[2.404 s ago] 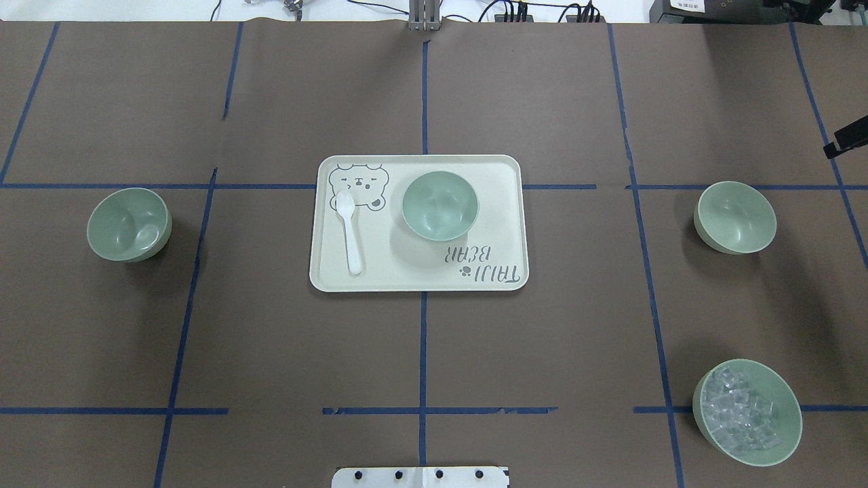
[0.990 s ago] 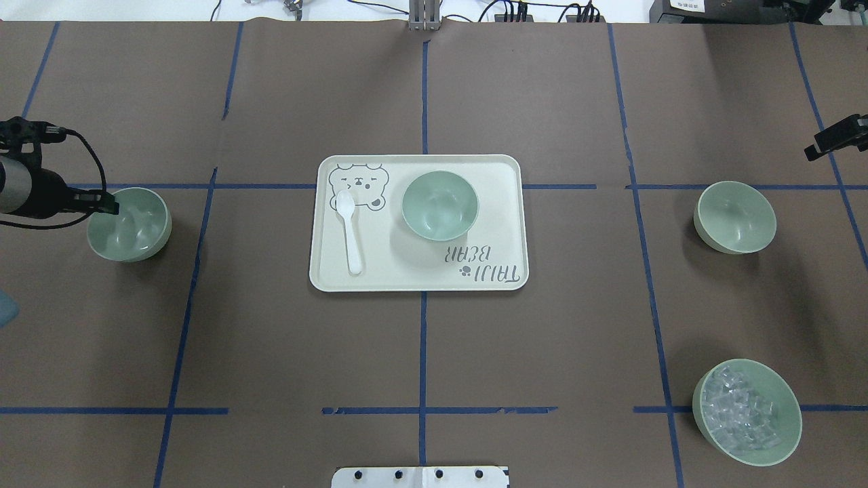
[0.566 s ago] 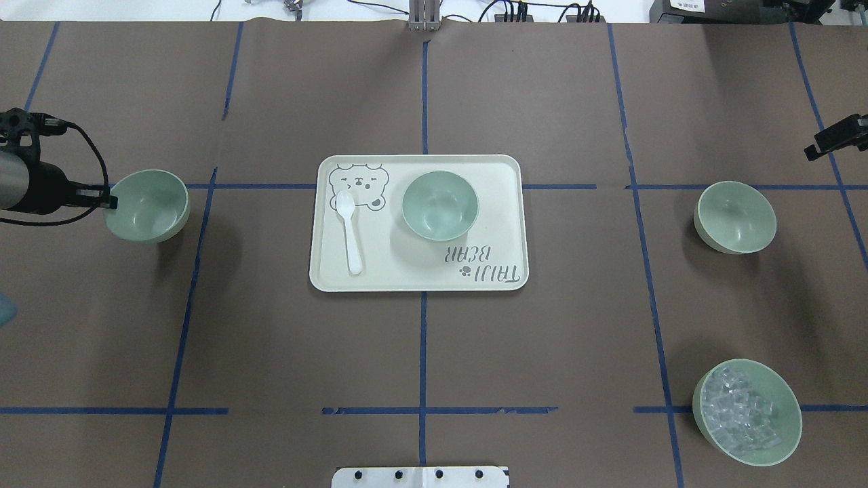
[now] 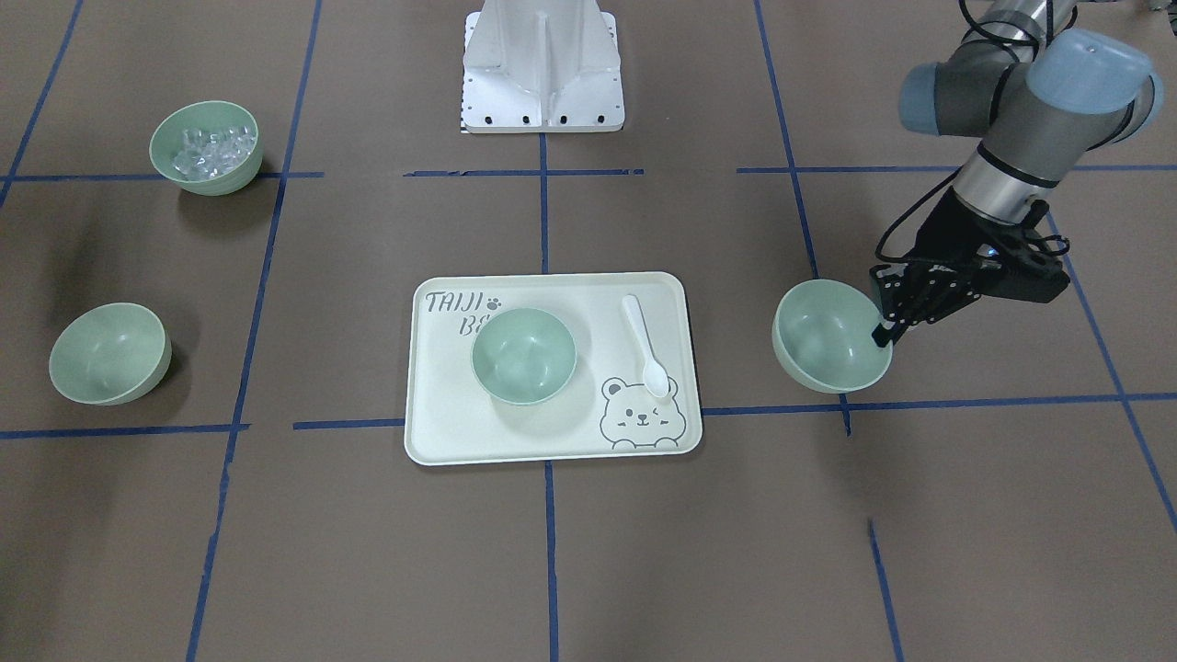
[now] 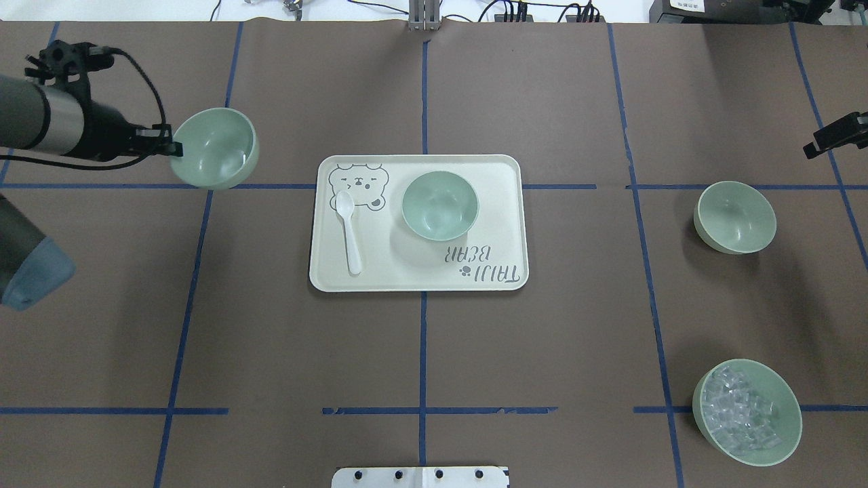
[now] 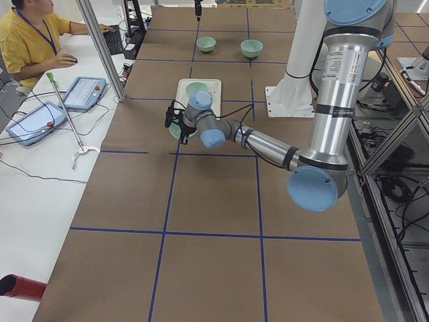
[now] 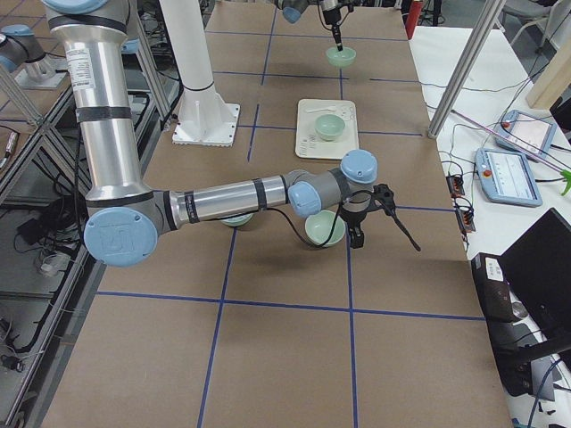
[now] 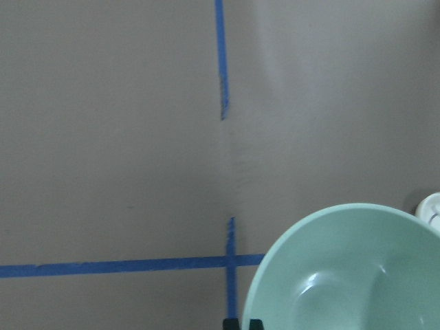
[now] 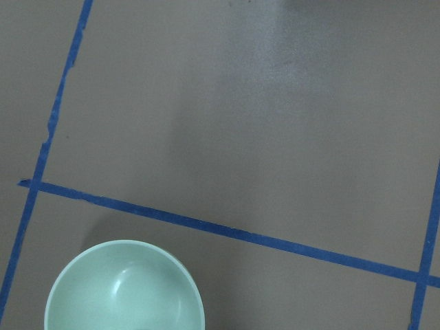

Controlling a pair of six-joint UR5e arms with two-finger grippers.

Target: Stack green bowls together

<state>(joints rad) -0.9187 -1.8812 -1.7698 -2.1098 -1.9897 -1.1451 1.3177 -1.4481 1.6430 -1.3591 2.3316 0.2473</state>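
Note:
My left gripper (image 5: 171,145) is shut on the rim of one green bowl (image 5: 215,148) and holds it above the table, left of the tray; it also shows in the front-facing view (image 4: 830,336) and fills the lower right of the left wrist view (image 8: 350,268). A second green bowl (image 5: 440,205) stands upright on the tray (image 5: 407,268). A third green bowl (image 5: 736,217) sits on the table at the right and also shows in the right wrist view (image 9: 124,289). My right gripper (image 7: 357,239) hovers by that bowl; it is open.
A white spoon (image 5: 350,230) lies on the tray's left part. A matching green bowl with clear cubes (image 5: 746,412) stands at the near right. Blue tape lines cross the brown table cover. The robot's base plate (image 5: 420,476) is at the near edge.
My left gripper came in from the left, shut on the left bowl's rim, lifted it and carried it farther away and to the right, toward the tray. The right arm barely moved.

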